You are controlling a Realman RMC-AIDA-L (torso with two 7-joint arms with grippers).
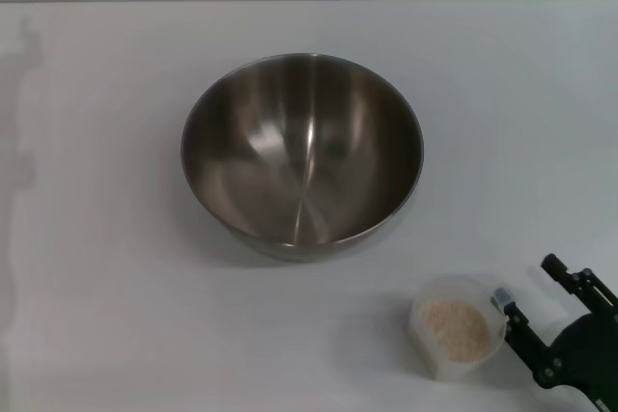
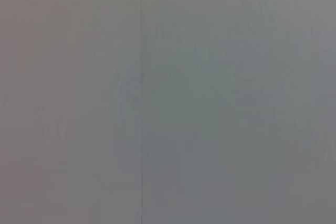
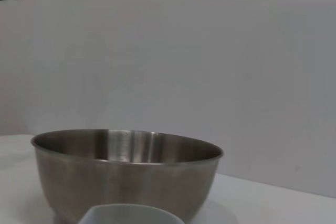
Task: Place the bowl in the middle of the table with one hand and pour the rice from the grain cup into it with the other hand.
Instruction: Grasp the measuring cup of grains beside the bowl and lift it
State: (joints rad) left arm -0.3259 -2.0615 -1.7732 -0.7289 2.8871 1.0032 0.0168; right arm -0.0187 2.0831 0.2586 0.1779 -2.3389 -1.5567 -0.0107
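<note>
White table (image 1: 97, 315) carries all. Nearest: right end effector (image 1: 533, 308) just right of cup (image 1: 457, 339), fingers spread, one touching rim, nothing clamped. Rice (image 1: 454, 327) inside cup. Bowl (image 1: 301, 153) beyond cup, mid-table, empty. Placing looks done; next: clamp cup, lift, tip over bowl. Left end effector unseen.

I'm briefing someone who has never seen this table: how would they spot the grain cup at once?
Start from the large stainless-steel bowl mid-table on the white tabletop. Nearer the robot, to its right, stands a small translucent frosted plastic cup beside the black right gripper. Only it holds pale beige rice; the bowl is empty.
</note>
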